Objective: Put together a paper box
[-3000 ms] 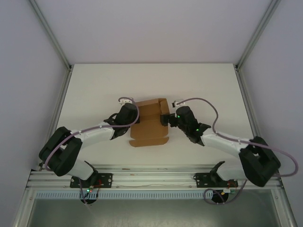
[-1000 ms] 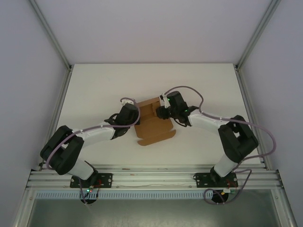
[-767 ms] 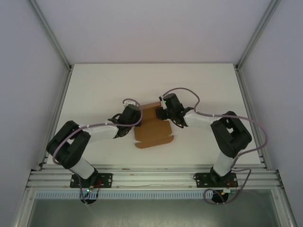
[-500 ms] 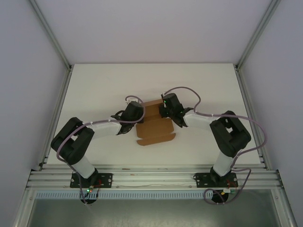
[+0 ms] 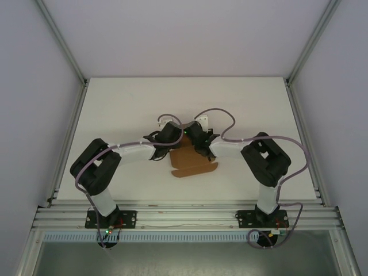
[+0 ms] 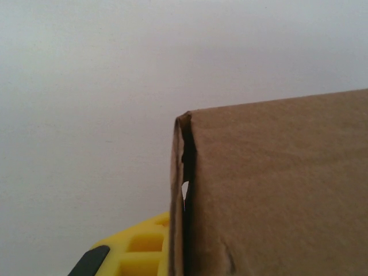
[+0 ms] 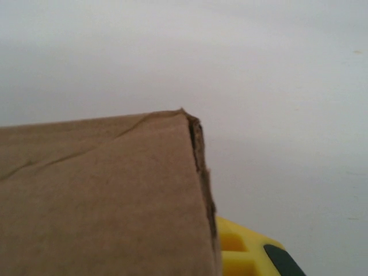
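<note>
Paper box [image 5: 194,163]: on the table [image 5: 115,109], near its middle.
Left gripper [image 5: 174,140]: at the box's far-left edge.
Right gripper [image 5: 192,141]: at the far-right edge, just beside the left gripper.
Left wrist view: one finger [image 6: 135,253] left of a box wall [image 6: 276,190].

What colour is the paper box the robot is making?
The paper box is plain brown, with no pattern. The left wrist view shows it best.
</note>
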